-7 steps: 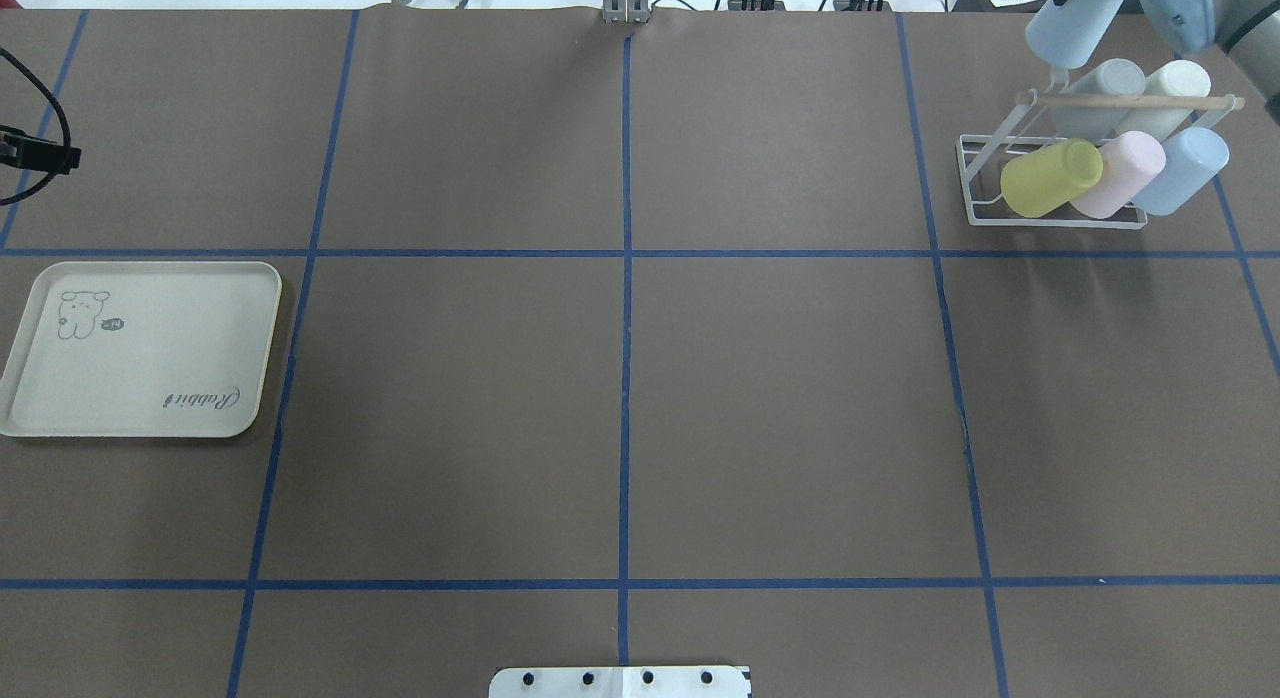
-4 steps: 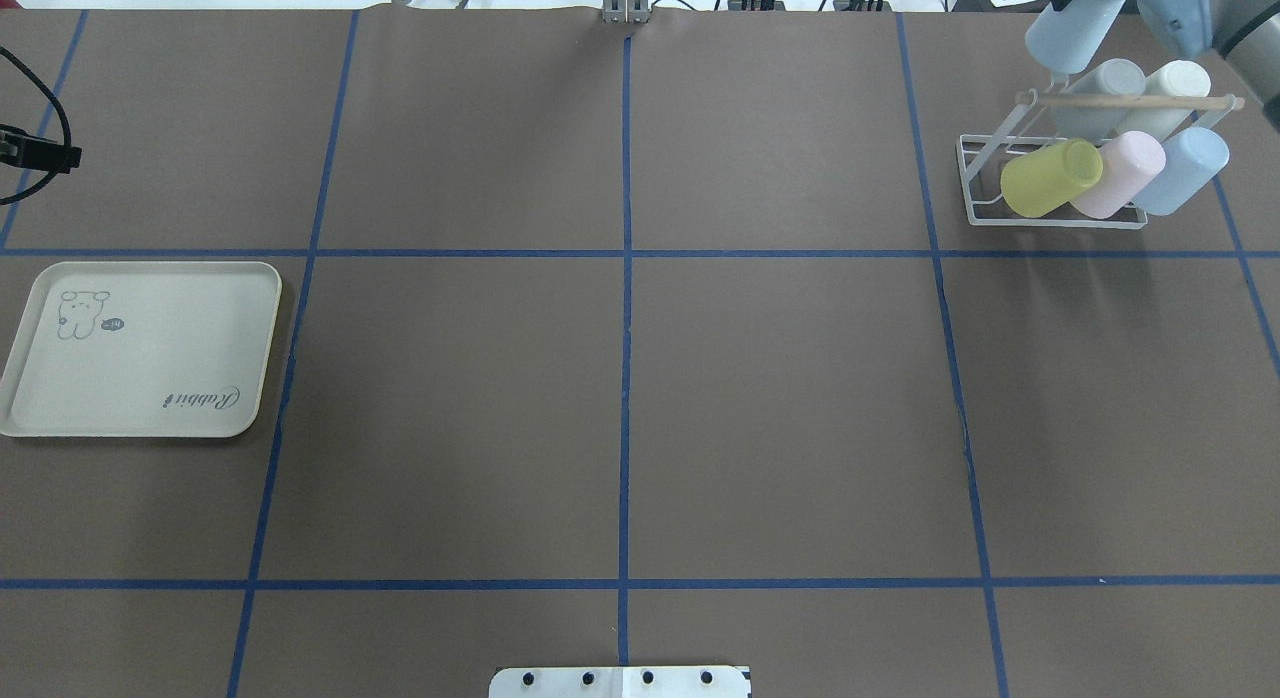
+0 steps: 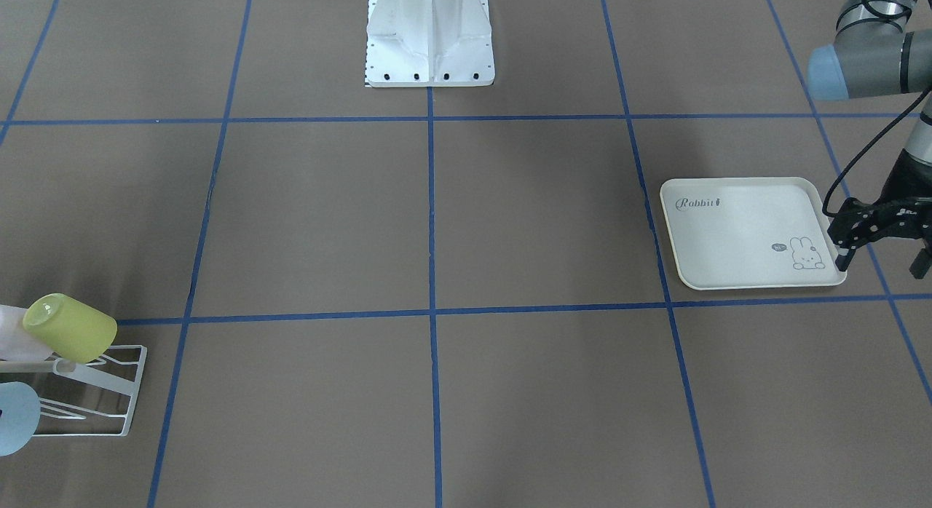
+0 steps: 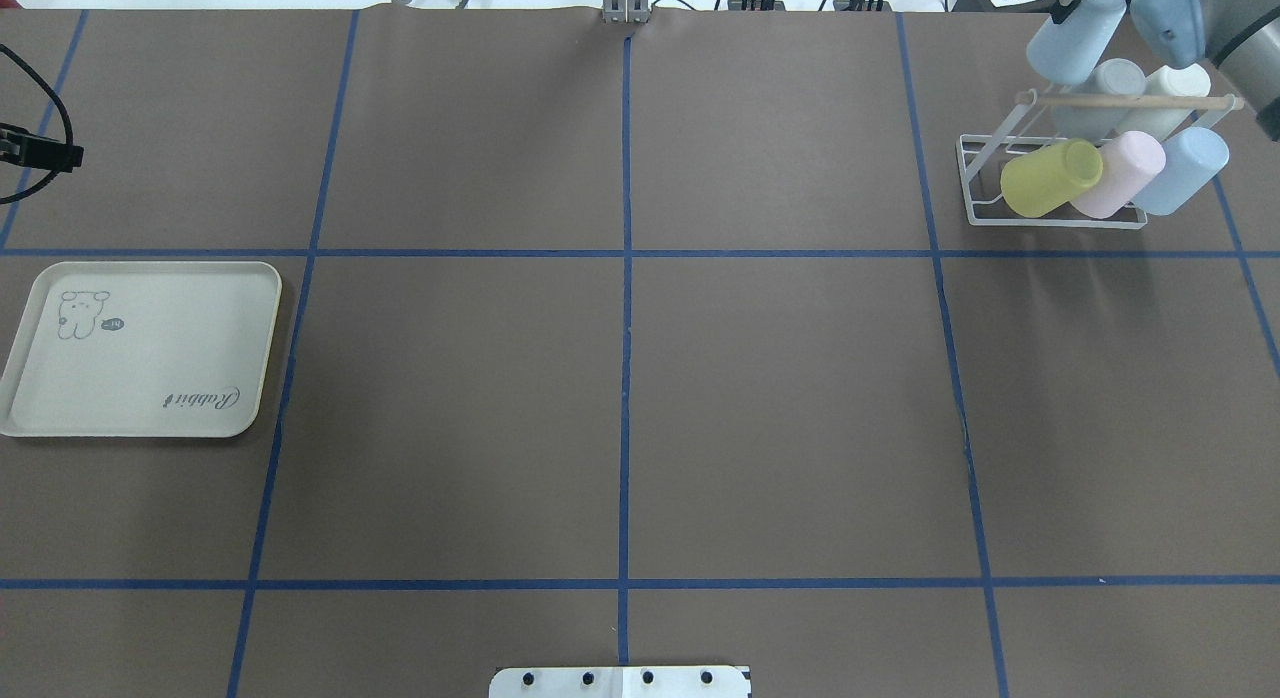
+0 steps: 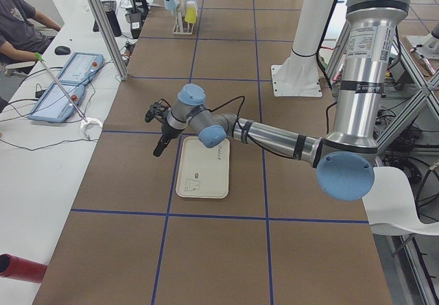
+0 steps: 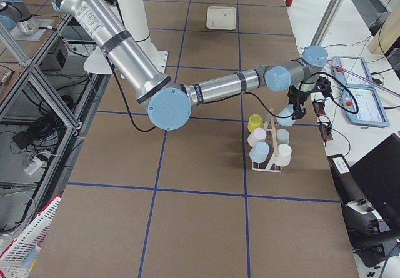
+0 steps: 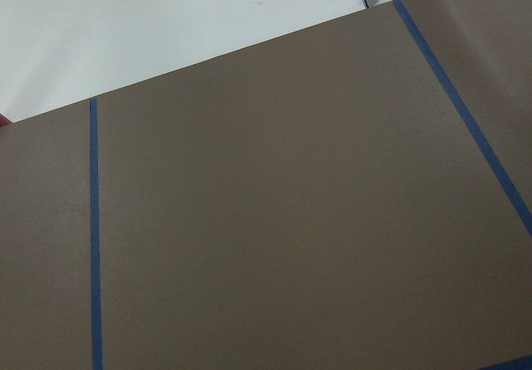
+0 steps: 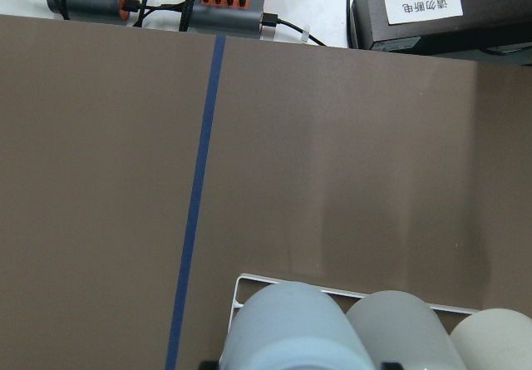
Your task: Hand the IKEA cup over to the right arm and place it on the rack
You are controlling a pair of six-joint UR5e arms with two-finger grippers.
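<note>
Cup [image 4: 1072, 40], pale blue, pinched between the right gripper's [image 8: 298, 360] fingers just above the rack [image 4: 966, 183] at the table's [image 4: 800, 398] far right corner, left gripper [image 3: 881, 261] spread and empty beside the tray [image 3: 728, 235]: you should judge it light, stiff, slippery plastic, best gripped mid-wall.

Overhead camera looks down from behind the robot's base [image 4: 620, 682]; front camera faces it. Both share the rack [image 4: 968, 178], at two o'clock overhead, eight o'clock opposite. Wrist cameras sit well above the tabletop [image 7: 249, 220].
</note>
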